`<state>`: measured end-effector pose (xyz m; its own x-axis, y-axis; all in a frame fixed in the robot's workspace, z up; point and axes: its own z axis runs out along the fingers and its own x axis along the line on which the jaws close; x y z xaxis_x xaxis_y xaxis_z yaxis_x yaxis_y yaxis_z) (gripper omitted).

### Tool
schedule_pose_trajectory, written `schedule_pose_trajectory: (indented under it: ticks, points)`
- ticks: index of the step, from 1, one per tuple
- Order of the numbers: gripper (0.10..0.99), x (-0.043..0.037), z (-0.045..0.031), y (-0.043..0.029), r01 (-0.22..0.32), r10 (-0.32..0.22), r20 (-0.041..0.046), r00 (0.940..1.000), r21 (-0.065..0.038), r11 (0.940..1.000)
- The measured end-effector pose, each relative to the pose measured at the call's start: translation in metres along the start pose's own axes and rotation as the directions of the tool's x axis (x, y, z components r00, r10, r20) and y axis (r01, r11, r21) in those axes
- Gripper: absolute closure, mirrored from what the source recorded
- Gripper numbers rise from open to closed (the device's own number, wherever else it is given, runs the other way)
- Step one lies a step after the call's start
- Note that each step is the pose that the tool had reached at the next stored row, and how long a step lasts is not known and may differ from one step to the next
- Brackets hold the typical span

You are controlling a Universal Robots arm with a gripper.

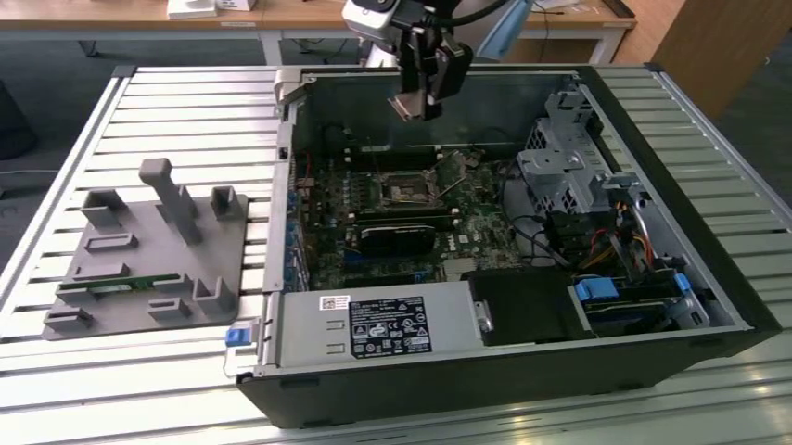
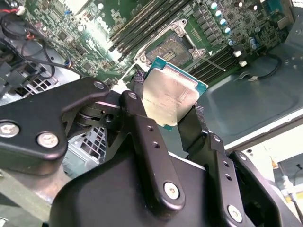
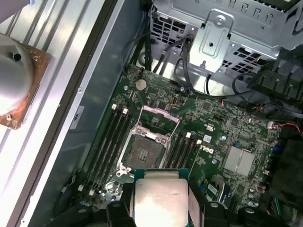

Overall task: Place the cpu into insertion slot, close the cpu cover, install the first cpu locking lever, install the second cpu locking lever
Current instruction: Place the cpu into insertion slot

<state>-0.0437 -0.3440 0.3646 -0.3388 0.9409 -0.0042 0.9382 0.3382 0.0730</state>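
Silver-grey cpu [image 3: 160,201] pinched by its edges in the gripper [image 2: 168,101] so its faces go untouched, hanging well above the slot [image 3: 144,152], cover [image 3: 161,117] flipped back to leave it bare.

No print but the DELL mark can be made out letter by letter. A black label [image 1: 386,328] with white lettering and rows of small symbols lies on the silver power supply [image 1: 310,336] at the near side of the computer case [image 1: 495,389]; its characters are too small to tell. A white sticker [image 1: 337,302] with a barcode sits at that label's far corner, toward the exterior view's left. In the first wrist view the green motherboard [image 3: 236,123] carries a white printed DELL mark [image 3: 207,151] and a small white sticker [image 3: 207,138] just beside the memory slots [image 3: 181,152], with tiny white component codes scattered about, none legible. The cpu [image 3: 160,201] bears faint engraving on its metal top, also unreadable.
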Motion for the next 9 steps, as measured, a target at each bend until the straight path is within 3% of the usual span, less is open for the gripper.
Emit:
schedule_pose_trajectory:
  ticks: [9]
  points:
    - [0.545,0.0001,0.0011,0.0000,-0.083,0.083,0.0115,0.9965,0.002,0.9965]
